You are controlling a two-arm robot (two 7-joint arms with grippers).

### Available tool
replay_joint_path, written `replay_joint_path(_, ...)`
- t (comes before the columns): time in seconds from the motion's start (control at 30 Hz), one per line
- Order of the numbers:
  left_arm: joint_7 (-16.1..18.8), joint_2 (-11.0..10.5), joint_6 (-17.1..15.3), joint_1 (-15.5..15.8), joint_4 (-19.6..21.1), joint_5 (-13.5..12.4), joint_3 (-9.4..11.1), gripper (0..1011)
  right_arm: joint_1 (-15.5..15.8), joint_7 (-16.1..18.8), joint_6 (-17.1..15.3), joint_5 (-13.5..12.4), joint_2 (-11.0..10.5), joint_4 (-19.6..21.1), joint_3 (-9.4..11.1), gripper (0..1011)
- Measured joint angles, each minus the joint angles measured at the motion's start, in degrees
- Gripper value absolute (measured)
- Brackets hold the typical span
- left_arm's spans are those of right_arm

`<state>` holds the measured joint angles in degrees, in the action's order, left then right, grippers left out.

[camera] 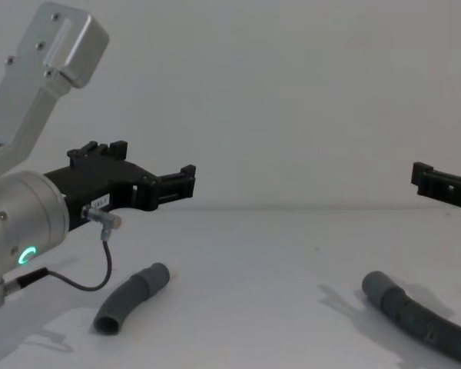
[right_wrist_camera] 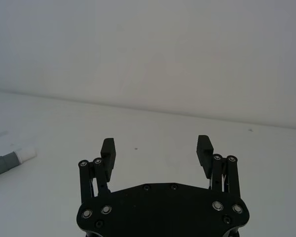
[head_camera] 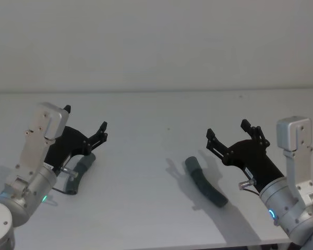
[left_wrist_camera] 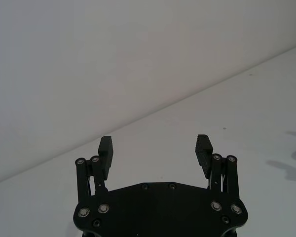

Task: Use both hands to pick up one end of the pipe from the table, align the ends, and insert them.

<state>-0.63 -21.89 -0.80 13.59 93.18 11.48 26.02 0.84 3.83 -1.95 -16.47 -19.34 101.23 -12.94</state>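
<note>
The left gripper (head_camera: 85,119) hovers over the left side of the white counter (head_camera: 146,130). Its fingers are spread wide and hold nothing, as its own wrist view (left_wrist_camera: 155,145) makes plain. In the head view the short curved hose (head_camera: 81,172) lies on the counter just under and beside this gripper, partly covered by it. The chest view, from the side, shows the whole piece (camera: 131,298): smooth, dark grey, bent in a gentle arc, lying flat with the gripper (camera: 157,165) well above it and not touching. The right wrist view catches one end of it far off, a narrow grey tube with a white tip (right_wrist_camera: 25,154).

Further right, well apart, the ribbed hose (head_camera: 206,182) lies on the counter at a slant. Its smooth, wider cuff (head_camera: 190,164) is the end nearer the short hose. The chest view shows the ribs clearly (camera: 426,321), while in the head view the body reads as nearly plain.

The right gripper (head_camera: 227,128) hangs above the counter just right of this hose, clear of it. Its fingers are wide apart and hold nothing (right_wrist_camera: 156,146).
</note>
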Motion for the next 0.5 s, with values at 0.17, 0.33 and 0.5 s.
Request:
replay_joint_path(0.17, 0.0, 0.0, 0.0, 0.0, 0.0, 0.0, 0.0, 1001, 0.0, 0.0, 0.0, 0.0, 0.0, 0.0, 0.0, 1000)
replay_joint_path(0.33, 0.0, 0.0, 0.0, 0.0, 0.0, 0.0, 0.0, 1001, 0.0, 0.0, 0.0, 0.0, 0.0, 0.0, 0.0, 1000)
replay_joint_path(0.5, 0.0, 0.0, 0.0, 0.0, 0.0, 0.0, 0.0, 1001, 0.0, 0.0, 0.0, 0.0, 0.0, 0.0, 0.0, 1000)
